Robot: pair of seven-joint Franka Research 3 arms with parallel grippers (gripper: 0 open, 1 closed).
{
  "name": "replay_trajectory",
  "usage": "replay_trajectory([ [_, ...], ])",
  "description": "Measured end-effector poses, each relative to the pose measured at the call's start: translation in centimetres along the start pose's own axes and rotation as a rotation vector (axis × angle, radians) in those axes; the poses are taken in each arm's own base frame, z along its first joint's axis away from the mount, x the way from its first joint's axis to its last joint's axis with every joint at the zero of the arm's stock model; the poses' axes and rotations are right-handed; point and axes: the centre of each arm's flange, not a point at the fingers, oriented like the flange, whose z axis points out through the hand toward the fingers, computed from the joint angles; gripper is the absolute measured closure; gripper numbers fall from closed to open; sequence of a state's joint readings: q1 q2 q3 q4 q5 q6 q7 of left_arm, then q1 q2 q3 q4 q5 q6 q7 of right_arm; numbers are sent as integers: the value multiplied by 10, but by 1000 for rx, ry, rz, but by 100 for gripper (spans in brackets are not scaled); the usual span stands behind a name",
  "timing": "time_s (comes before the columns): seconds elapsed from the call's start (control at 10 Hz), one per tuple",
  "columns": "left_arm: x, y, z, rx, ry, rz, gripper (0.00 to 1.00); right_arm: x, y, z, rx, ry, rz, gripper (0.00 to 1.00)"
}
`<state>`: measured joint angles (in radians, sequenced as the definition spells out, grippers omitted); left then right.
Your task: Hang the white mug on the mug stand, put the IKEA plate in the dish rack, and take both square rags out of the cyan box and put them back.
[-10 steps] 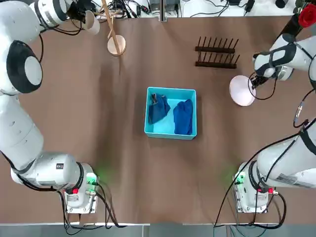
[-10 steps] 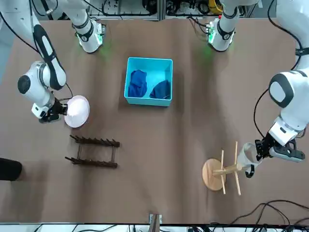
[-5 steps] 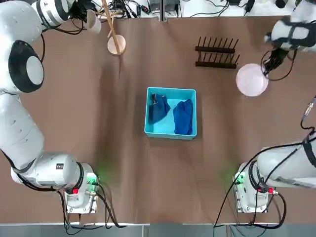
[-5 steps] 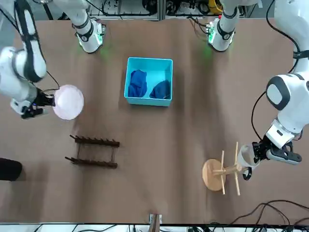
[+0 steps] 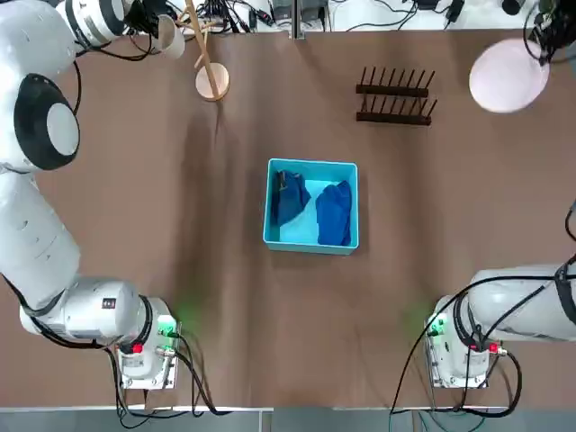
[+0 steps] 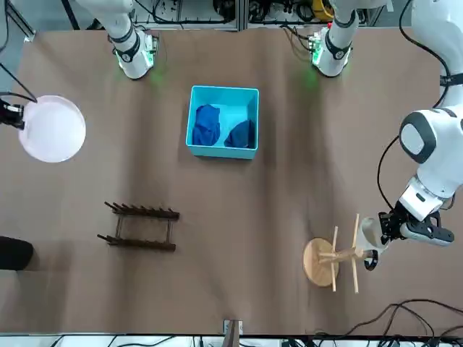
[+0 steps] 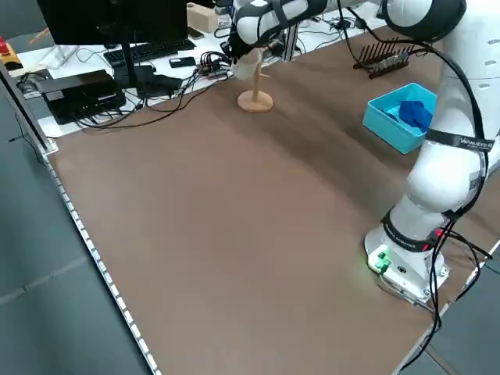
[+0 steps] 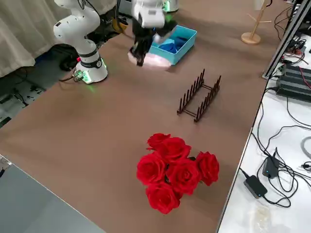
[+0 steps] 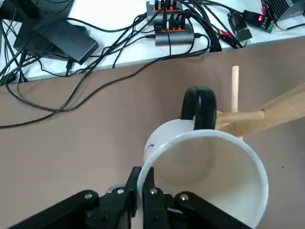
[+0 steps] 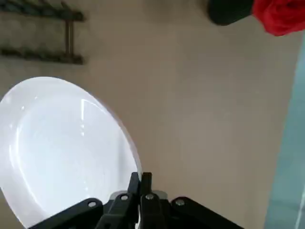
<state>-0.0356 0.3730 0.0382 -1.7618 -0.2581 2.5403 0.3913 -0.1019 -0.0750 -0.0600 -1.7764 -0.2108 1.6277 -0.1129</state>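
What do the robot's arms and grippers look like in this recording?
Both arms, left and right, are white and rounded, with black bands at the joints, black cables along them, and green and red lights by the bases. The left gripper and right gripper are black, each with two slim fingers and silvery screw heads.

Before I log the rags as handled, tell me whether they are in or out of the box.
In: both rags lie inside the box, within its walls.
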Motion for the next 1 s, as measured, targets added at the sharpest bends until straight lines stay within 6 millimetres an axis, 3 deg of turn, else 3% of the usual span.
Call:
replay_trajectory([
  [0.3, -1, 13, 6, -16, -9, 15, 94, 13, -110, -15, -262, 25, 204, 97],
  [0.4, -1, 18, 9, -22, -13, 20, 94, 16, -133, -19, -347, 18, 251, 97],
  [0.6, -3, 25, 18, -32, -24, 28, 94, 31, -162, -24, -510, 12, 353, 97],
  [1.0, 1, 38, 30, -44, -28, 36, 92, 78, -199, 13, -694, 23, 514, 97],
])
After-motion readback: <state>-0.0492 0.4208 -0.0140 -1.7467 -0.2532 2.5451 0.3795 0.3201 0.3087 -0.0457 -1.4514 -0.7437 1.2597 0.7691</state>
